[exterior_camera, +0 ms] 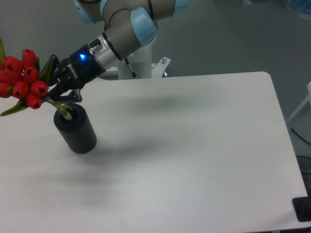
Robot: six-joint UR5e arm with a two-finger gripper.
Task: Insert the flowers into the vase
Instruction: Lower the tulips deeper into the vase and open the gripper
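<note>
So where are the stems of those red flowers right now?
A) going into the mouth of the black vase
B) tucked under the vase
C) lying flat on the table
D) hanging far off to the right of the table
A: the gripper holds the flowers tilted to the left, and their stem ends reach down into the round mouth of the vase, which stands upright on the table.

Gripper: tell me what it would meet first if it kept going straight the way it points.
Probably nothing in view: the gripper points left and nearly level, past the vase, holding the flowers by their stems at the mouth. Depth from this single view is uncertain.
</note>
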